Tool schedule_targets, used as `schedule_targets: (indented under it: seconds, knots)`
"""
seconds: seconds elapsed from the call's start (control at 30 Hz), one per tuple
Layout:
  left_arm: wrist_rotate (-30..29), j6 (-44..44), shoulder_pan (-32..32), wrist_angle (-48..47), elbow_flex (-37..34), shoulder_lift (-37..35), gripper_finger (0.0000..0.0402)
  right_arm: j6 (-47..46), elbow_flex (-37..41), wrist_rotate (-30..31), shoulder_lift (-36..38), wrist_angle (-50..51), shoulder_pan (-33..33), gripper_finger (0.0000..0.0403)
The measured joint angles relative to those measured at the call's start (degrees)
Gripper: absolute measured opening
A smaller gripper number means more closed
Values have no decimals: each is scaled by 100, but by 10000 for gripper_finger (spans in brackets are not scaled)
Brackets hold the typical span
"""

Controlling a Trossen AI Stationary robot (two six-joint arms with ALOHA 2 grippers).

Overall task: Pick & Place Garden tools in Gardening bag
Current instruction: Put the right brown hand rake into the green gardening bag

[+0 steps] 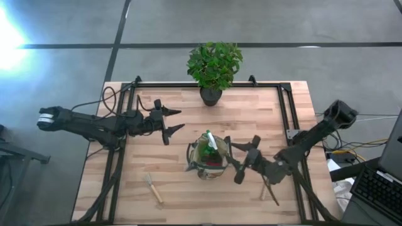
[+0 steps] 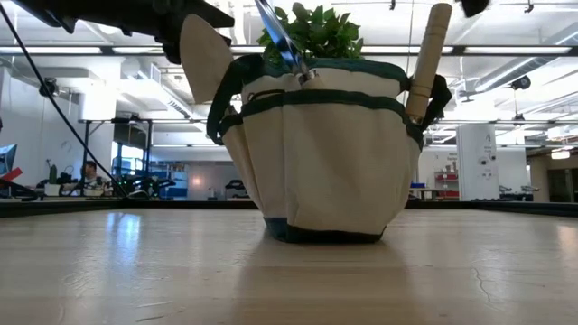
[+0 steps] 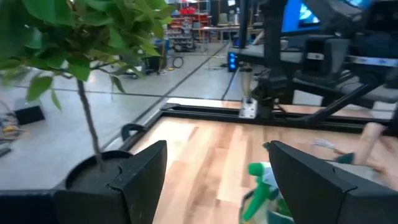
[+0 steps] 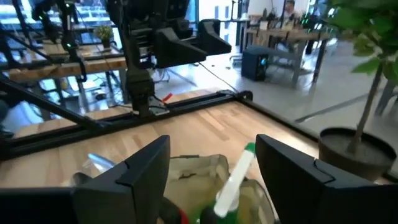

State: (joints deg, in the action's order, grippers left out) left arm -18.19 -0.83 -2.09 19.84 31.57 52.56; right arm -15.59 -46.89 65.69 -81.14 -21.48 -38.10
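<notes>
The khaki gardening bag stands upright on its base at mid-table. A green spray bottle sticks up out of its mouth, and a wooden tool handle stands at its right side. A small wooden-handled hand tool lies on the table near the front left. Another wooden handle lies partly under my right arm. My left gripper is open and empty, above the table to the left of the bag and farther back. My right gripper is open and empty just right of the bag.
A leafy potted plant stands in a dark pot at the far edge, behind the bag. A black metal frame runs along the table's sides. There is bare wood to the left of the bag.
</notes>
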Motion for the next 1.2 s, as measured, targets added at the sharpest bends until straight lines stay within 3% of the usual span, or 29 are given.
schedule_targets:
  seconds: [0.23, 0.47, 0.77, 0.93, 1.2]
  knots:
    - [21, 18, 1, -176, 0, -123, 284, -1767, 2, -19, 1184, 1976, -520, 215]
    - [9, -62, 1, -300, 0, -266, 284, -3228, -37, -51, 1682, 3051, -1275, 191]
    - [-55, 200, 1, -897, 0, -460, 284, -5539, -35, -1264, 1461, 3838, -1881, 177]
    - [-56, 289, 1, -978, 0, -477, 284, -7126, -35, -2274, 1158, 4374, -1999, 178]
    - [-97, 112, 0, -977, 0, -477, 284, -9173, -33, -3377, 490, 5038, -2003, 177]
